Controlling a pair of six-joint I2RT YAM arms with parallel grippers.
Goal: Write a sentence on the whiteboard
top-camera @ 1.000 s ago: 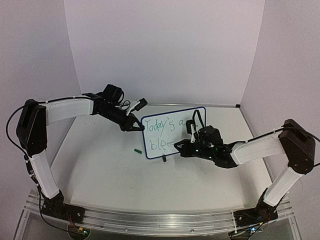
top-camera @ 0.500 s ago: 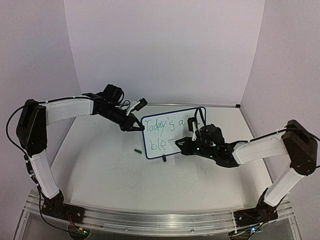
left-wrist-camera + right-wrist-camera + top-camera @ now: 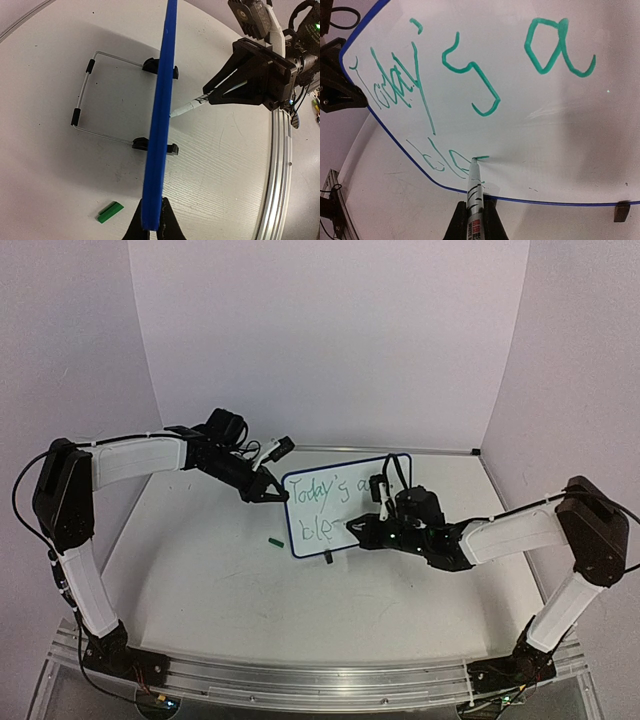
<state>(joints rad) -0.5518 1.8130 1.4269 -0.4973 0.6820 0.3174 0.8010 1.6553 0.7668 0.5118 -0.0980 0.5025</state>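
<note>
Presently, whiteboard [image 3: 335, 512] stands upright mid-table, left edge pinched by the left gripper [image 3: 274, 493], evidently to brace it against writing pressure, while the right gripper [image 3: 474, 222], jaws clamping the marker [image 3: 473, 187], holds its tip on the lower line of the unfinished sentence [image 3: 320, 492].

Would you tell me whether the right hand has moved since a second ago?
Yes. The right hand, holding the marker, has edged slightly left across the whiteboard, toward its left edge, in the top view.
</note>
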